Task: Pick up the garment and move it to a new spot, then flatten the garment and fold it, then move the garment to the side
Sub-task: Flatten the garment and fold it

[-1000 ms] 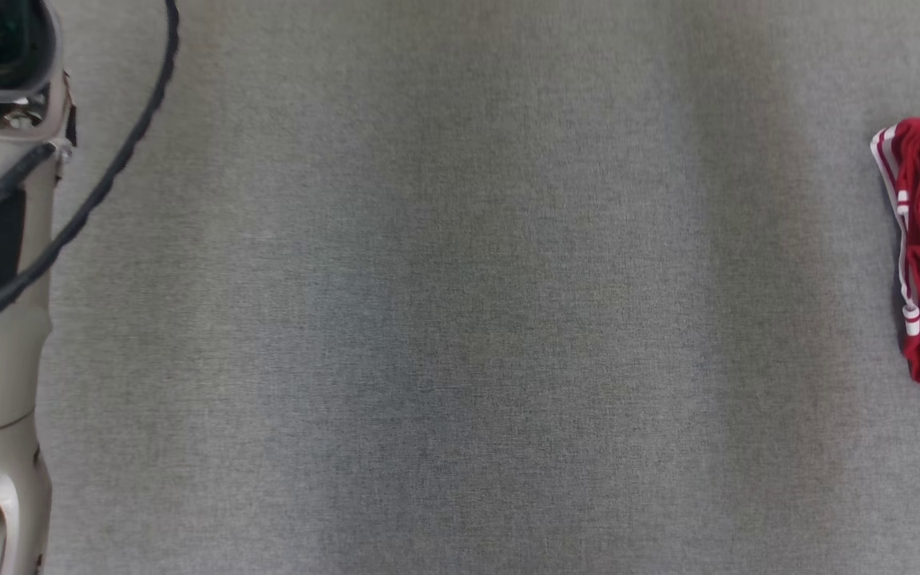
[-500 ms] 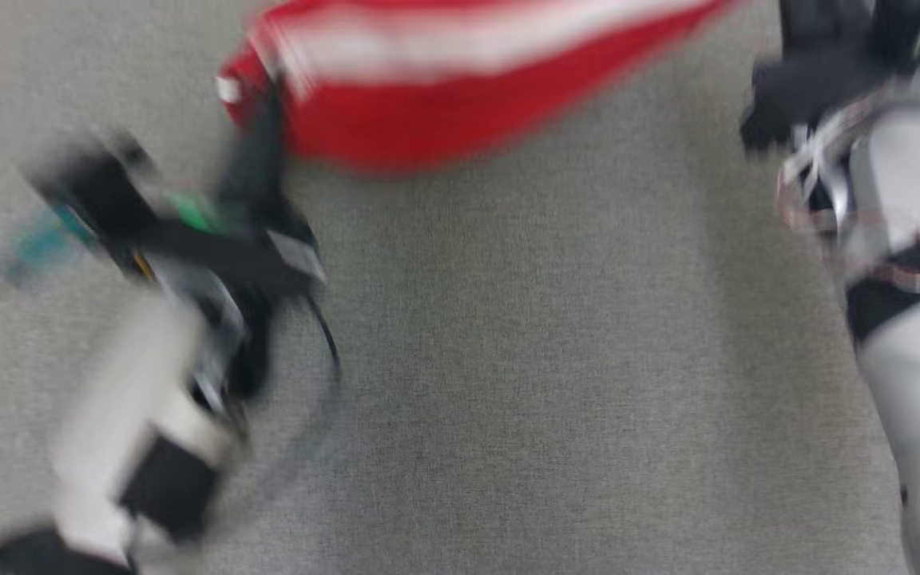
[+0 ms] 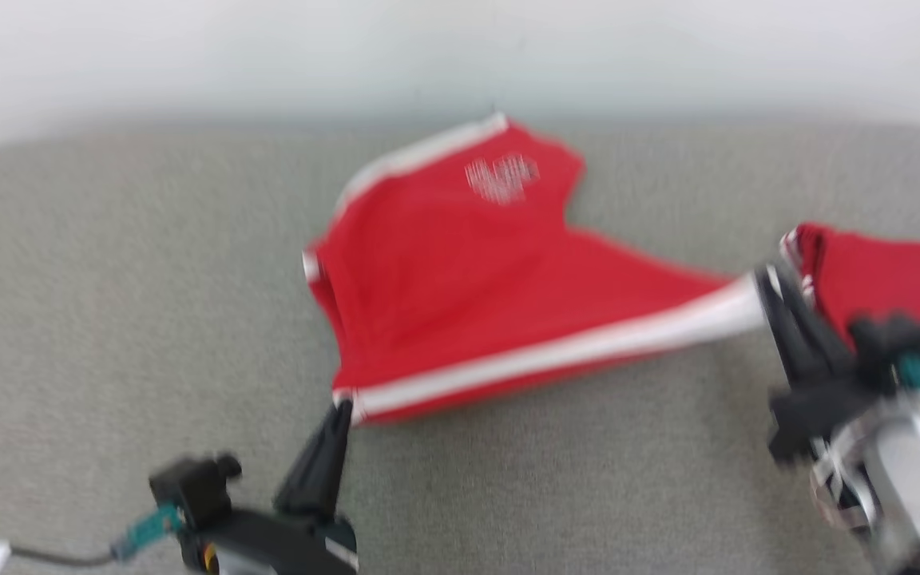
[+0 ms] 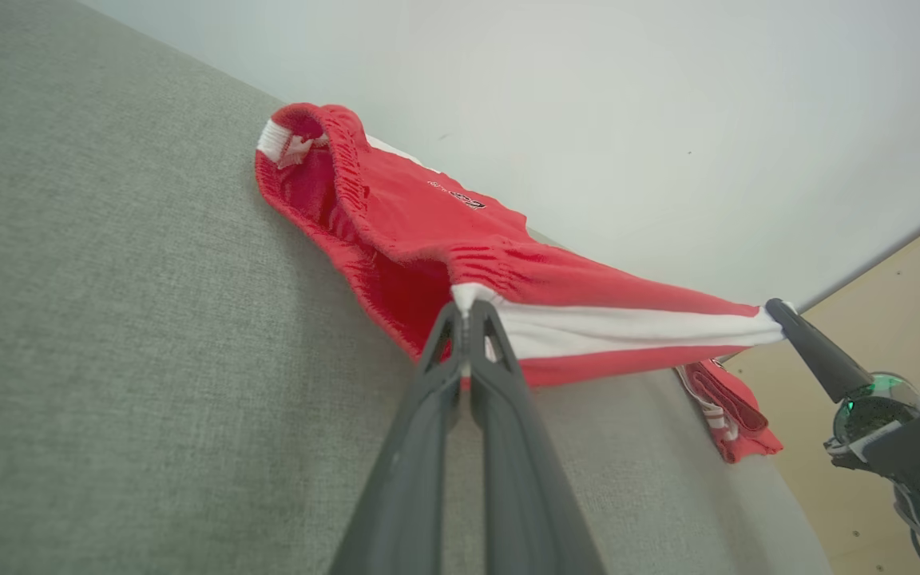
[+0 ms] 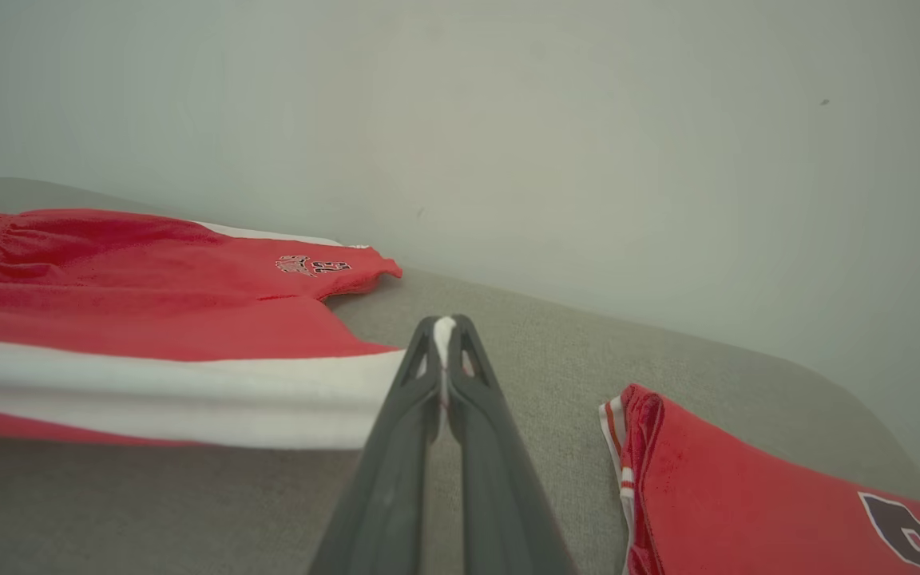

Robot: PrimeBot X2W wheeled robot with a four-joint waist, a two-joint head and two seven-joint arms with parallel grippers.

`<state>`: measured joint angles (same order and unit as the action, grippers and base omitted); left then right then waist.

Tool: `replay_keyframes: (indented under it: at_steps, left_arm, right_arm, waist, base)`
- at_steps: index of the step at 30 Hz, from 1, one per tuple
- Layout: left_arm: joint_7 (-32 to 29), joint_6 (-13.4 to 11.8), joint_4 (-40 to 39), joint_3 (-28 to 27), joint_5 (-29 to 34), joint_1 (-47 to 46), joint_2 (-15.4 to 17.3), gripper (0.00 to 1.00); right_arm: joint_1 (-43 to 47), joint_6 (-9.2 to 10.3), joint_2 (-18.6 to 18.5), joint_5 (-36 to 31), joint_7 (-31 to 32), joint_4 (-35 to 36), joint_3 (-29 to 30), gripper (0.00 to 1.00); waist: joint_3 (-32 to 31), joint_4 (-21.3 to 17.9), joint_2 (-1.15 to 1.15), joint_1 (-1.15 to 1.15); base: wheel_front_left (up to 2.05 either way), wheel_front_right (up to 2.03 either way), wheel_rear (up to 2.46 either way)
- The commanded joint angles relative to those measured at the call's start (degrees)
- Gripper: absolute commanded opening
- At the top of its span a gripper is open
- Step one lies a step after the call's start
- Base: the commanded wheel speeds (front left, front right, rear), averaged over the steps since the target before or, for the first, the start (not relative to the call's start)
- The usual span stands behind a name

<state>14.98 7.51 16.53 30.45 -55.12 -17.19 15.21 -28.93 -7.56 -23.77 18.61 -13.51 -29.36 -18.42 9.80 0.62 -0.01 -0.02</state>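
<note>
The garment [image 3: 460,271] is showing bright red, with a broad white stripe running down its side and a small white-and-dark emblem sitting near a leg hem. A second folded garment [image 3: 883,271] is also showing red, carrying thin white trim and a dark, white-edged figure. The tabletop [image 3: 109,319] is looking mottled grey, the wall [image 3: 460,48] pale, the jaws dark grey.

Red shorts [image 3: 444,271], white side stripe, stretched taut, seemingly part-lifted, over grey surface [image 3: 109,319]
</note>
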Motion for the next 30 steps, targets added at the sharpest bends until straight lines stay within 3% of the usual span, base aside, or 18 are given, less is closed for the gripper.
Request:
replay_keyframes:
  at_steps: [1,7,12,17,22,30]
  left_arm:
    - [0.25,-0.07,-0.42,-0.75,0.18,2.68,-0.35,0.00]
    - [0.26,-0.10,-2.49,-1.90,-0.49,9.95,-1.23,0.00]
    - [0.26,-0.10,-6.34,-1.32,1.40,16.43,0.65,0.00]
    - [0.27,-0.10,-9.28,-2.06,1.18,19.32,0.06,0.00]
    - [0.26,-0.09,-7.77,-1.13,1.81,15.55,-1.63,0.00]
    - [-1.07,-0.50,-0.24,1.55,3.54,6.94,-4.73,0.00]
  right_arm:
    - [4.20,0.18,-1.08,0.30,0.45,1.51,1.40,0.00]
    - [19.22,0.18,1.66,-0.09,4.01,11.40,9.73,0.00]
    - [30.63,0.19,5.55,-3.17,8.69,23.02,17.41,0.00]
    - [35.04,0.19,7.77,-5.61,13.72,30.45,21.28,0.00]
    - [30.43,0.19,5.79,-6.39,18.44,29.72,19.75,0.00]
    - [16.87,0.18,0.31,-5.51,23.04,18.54,13.34,0.00]
  waist:
    - [-8.09,1.18,0.01,0.02]
    - [-11.64,2.00,0.01,0.02]
    - [-12.67,2.26,0.01,0.02]
    - [-12.65,2.58,0.01,0.02]
    - [-12.22,3.43,0.01,0.02]
    - [-10.53,6.01,0.01,0.02]
  base:
    - [0.00,0.00,0.00]
    - [0.00,0.00,0.00]
    - [0.00,0.00,0.00]
    - [0.00,0.00,0.00]
    - [0.00,0.00,0.00]
    - [0.00,0.00,0.00]
